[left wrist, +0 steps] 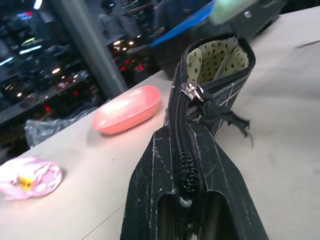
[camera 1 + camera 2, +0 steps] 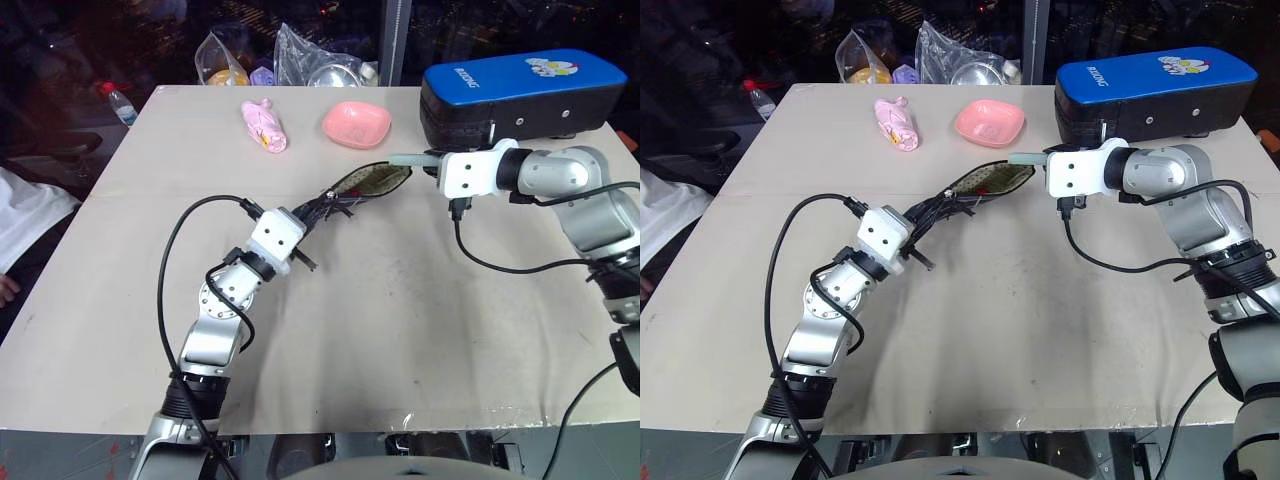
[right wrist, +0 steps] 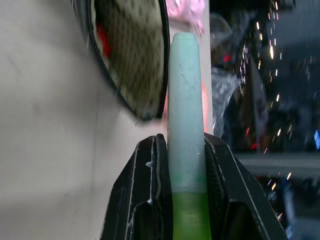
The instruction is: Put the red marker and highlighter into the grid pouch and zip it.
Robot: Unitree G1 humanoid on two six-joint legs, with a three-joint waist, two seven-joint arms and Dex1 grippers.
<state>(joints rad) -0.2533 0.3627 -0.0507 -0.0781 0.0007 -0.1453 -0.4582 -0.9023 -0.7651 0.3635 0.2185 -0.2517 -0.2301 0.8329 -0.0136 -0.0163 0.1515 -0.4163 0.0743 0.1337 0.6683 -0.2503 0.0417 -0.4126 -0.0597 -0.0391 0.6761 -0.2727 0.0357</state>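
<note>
From the head view, the left gripper (image 2: 312, 215) was clenched on the grid pouch (image 2: 368, 182), mouth open toward two o'clock. In the right wrist view, the right gripper (image 3: 186, 150) grasped the highlighter (image 3: 185, 105); its tip should line up with the opening before pushing in.

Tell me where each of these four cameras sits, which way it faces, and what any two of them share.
Left eye: head, looking down over the table; both arms.
Right eye: same head and scene.
Left wrist: along the left gripper, shut on the pouch.
Right wrist: along the right gripper, shut on the highlighter, facing the pouch's mouth.
Shared: the wrist views and both eyes show the pouch and the pink bowl.
</note>
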